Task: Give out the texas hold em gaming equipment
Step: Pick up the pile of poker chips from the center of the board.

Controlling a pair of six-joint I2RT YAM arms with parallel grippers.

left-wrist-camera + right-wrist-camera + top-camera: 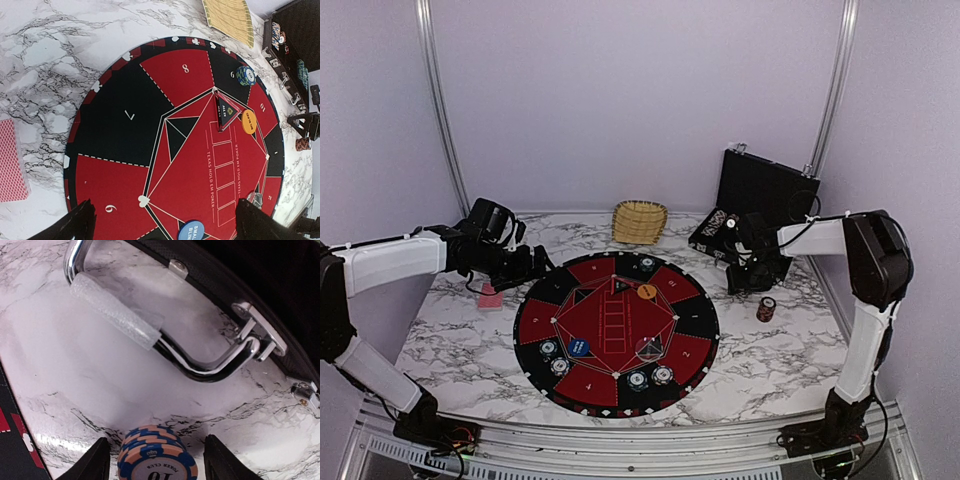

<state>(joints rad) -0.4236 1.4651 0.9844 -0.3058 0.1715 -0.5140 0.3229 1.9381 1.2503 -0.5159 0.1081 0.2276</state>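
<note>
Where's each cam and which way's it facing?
Top external: above, behind the bases, looking down at the mat; both arms show.
Left wrist: at the mat's left edge, facing across it; open left gripper at bottom.
Right wrist: low, facing the case handle; right gripper straddles a chip stack.
Shared: orange button, top and left wrist.

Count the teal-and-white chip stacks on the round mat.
5. One stack at the mat's far edge, two at near left, two at the near edge. An unclear item right of centre might be another.
</note>
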